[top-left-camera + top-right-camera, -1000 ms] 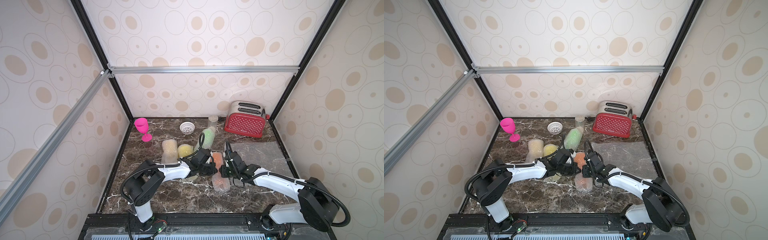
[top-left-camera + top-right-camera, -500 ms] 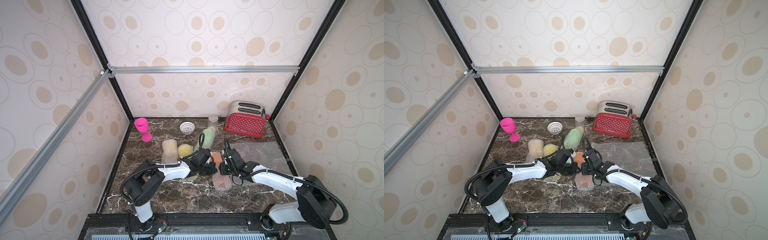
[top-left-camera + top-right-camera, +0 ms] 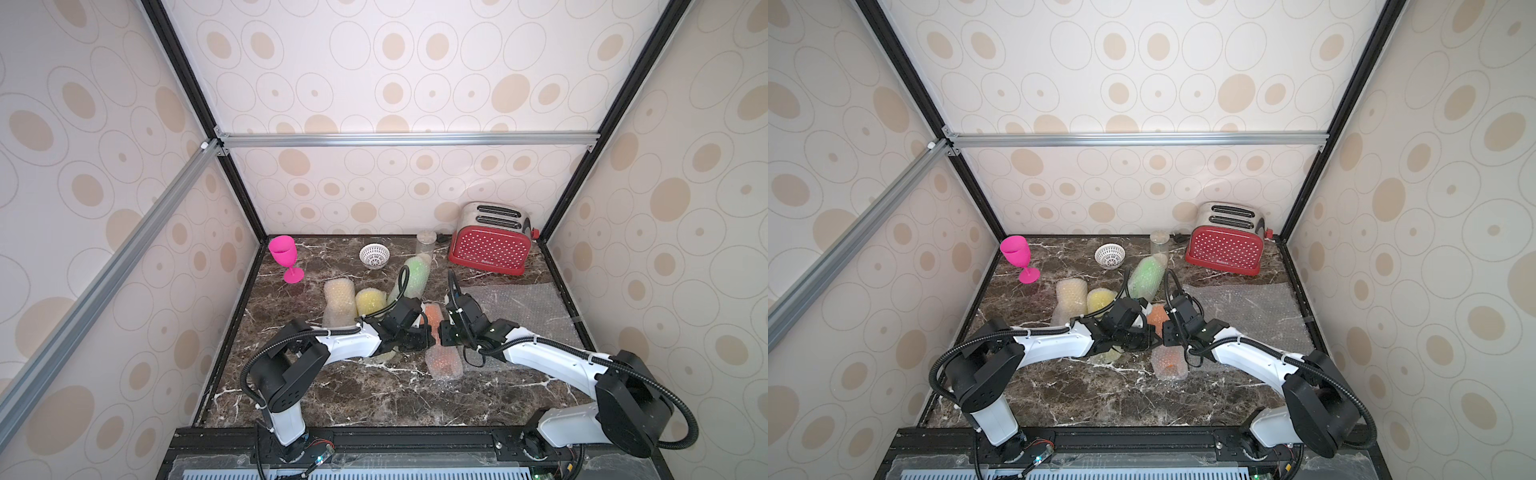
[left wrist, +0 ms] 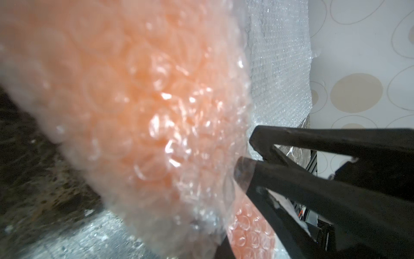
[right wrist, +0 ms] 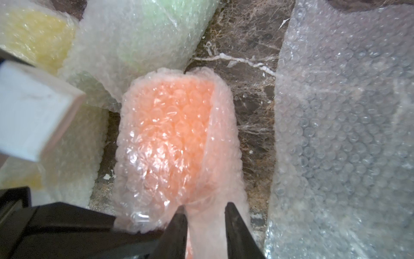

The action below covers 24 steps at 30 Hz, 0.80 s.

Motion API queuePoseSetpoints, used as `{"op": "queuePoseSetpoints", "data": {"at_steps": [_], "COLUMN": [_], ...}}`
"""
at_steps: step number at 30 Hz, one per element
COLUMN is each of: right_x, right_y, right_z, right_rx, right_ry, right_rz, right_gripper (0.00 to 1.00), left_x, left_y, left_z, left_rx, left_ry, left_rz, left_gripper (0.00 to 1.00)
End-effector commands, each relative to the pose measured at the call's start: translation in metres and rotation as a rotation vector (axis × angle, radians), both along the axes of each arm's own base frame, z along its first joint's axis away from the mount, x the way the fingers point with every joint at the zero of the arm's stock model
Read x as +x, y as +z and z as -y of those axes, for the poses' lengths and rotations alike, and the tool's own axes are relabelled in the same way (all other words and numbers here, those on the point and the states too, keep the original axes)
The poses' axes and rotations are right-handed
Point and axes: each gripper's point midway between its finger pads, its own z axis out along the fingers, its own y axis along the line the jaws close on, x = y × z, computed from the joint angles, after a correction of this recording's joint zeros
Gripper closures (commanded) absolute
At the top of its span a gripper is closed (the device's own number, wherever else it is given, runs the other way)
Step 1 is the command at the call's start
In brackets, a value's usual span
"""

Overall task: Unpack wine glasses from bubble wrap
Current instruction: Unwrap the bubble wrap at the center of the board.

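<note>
Dark marble tabletop (image 3: pixel 374 395), walled in by spotted paper, carries the whole job. Near its middle lies the orange roll (image 3: pixel 444 360), an orange goblet inside a tube of bubble wrap with its broad end toward the far edge, and both arms meet over it.

In the right wrist view the right gripper (image 5: pixel 203 209) straddles the roll's narrow stem part, its fingers pressed against the wrap on either side. I judge this to be an anchor that pins the bundle so it cannot roll or slide. The left gripper (image 4: pixel 245 152) is closed, and its tips appear to pinch a loose flap (image 4: pixel 240 177) of clear film at the roll's side, probably the free edge from which the wrap can be peeled. One arm holds and the other pulls, which seems to be the reason for the pairing.

A pink goblet (image 3: pixel 284 253) stands upright and bare near the far left corner, clear of the arms. A flat sheet (image 3: pixel 519 307) of wrap lies spread by the right edge, likely the spot for spent wrap. The green roll (image 3: pixel 411 276), yellow roll (image 3: pixel 368 301) and pale roll (image 3: pixel 340 299) lie wrapped just left of the middle, within reach for later turns
</note>
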Motion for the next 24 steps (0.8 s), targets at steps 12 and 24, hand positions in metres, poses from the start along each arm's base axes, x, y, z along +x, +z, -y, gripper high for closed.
{"op": "queuePoseSetpoints", "data": {"at_steps": [12, 24], "right_x": [0.023, 0.004], "right_y": [0.010, 0.022], "right_z": [0.018, 0.061], "right_rx": [0.053, 0.097], "right_ry": [-0.125, -0.181], "right_rz": [0.022, -0.015], "right_gripper": [0.69, 0.62], "left_x": [-0.021, -0.022], "left_y": [-0.006, -0.006], "left_z": [0.000, -0.005], "left_rx": [0.007, 0.007], "left_ry": [-0.056, -0.037], "left_rz": [-0.028, -0.023], "left_gripper": [1.00, 1.00]}}
